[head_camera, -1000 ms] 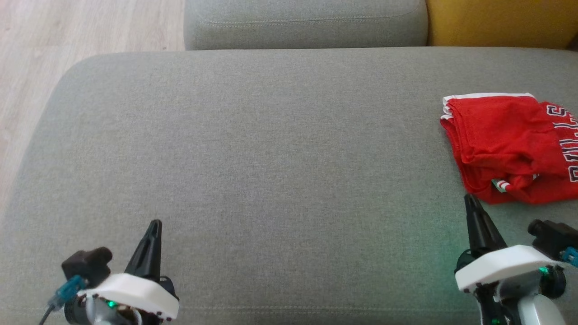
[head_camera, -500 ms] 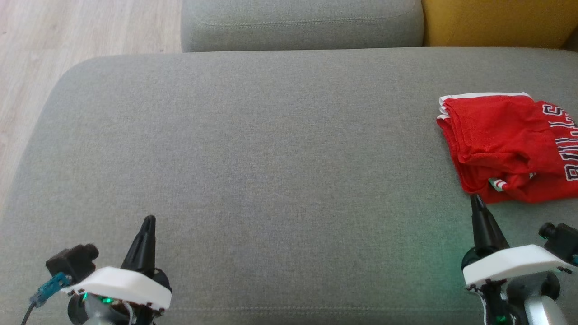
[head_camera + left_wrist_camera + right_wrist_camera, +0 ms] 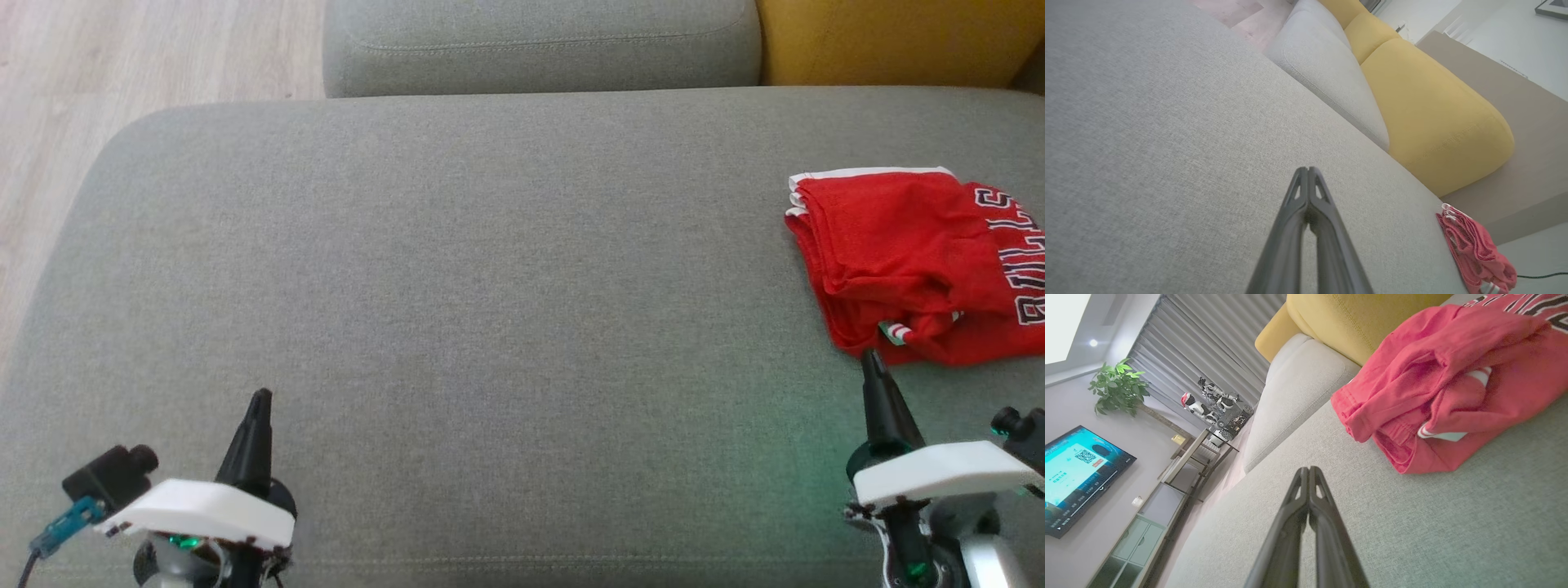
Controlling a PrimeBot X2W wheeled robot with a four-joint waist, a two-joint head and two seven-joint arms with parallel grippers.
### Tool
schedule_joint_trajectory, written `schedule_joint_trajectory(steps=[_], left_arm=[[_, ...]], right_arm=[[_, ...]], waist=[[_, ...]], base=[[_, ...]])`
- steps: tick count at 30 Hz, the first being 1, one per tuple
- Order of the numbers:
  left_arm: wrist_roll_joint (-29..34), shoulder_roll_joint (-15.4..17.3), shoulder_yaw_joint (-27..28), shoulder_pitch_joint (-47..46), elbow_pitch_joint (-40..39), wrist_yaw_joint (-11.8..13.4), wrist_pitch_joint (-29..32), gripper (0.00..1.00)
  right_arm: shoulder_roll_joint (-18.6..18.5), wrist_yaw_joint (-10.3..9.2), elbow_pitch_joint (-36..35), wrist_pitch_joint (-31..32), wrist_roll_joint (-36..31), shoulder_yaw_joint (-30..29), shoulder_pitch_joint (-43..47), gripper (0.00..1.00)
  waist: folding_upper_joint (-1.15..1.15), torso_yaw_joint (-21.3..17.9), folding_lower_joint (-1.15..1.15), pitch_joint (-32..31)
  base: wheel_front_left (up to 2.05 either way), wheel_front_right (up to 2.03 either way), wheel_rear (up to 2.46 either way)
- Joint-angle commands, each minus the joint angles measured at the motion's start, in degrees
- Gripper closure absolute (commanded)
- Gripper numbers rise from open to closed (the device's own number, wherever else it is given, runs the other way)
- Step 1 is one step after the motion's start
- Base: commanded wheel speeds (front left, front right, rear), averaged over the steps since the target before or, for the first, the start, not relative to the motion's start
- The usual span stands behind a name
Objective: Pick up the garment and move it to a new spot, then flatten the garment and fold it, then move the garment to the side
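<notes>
The garment (image 3: 906, 261) is a red jersey with white trim and dark lettering, folded in a loose bundle at the right edge of the grey sofa seat (image 3: 490, 294). It also shows in the left wrist view as garment (image 3: 1474, 253) and close up in the right wrist view as garment (image 3: 1453, 384). My right gripper (image 3: 870, 356) is shut and empty, its tip just short of the bundle's near edge. My left gripper (image 3: 261, 397) is shut and empty over bare cushion at the lower left. Both pairs of fingers press together in the wrist views, left gripper (image 3: 1308, 169) and right gripper (image 3: 1308, 468).
A grey back cushion (image 3: 539, 41) and a yellow cushion (image 3: 890, 41) line the far side. Pale wood floor (image 3: 122, 65) lies beyond the seat's left edge. The right wrist view shows a TV (image 3: 1073, 473), a plant (image 3: 1118, 388) and a shelf unit (image 3: 1188, 457).
The camera has shifted slightly, moving the whole scene left. My right gripper has slid a little right and both grippers sit at about the same height in view. The garment lies as before.
</notes>
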Motion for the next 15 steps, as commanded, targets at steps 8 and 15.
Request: schedule_joint_trajectory(steps=[8, 15], left_arm=[[-5.86, -0.08, 2.79, -3.89, -1.26, -0.91, 1.34, 1.0], [-10.32, -0.55, 3.87, -4.32, -0.95, -1.3, 2.35, 1.0]], right_arm=[[-0.59, -0.02, -1.01, 0.27, 6.24, -0.17, -3.47, 1.0], [-0.61, -0.02, -0.45, 0.46, 10.86, -0.48, -3.84, 1.0]], waist=[[0.0, -0.24, 0.0, -0.13], [0.0, -0.45, 0.0, -0.24]], base=[[0.0, 0.0, 0.0], [0.0, 0.0, 0.0]])
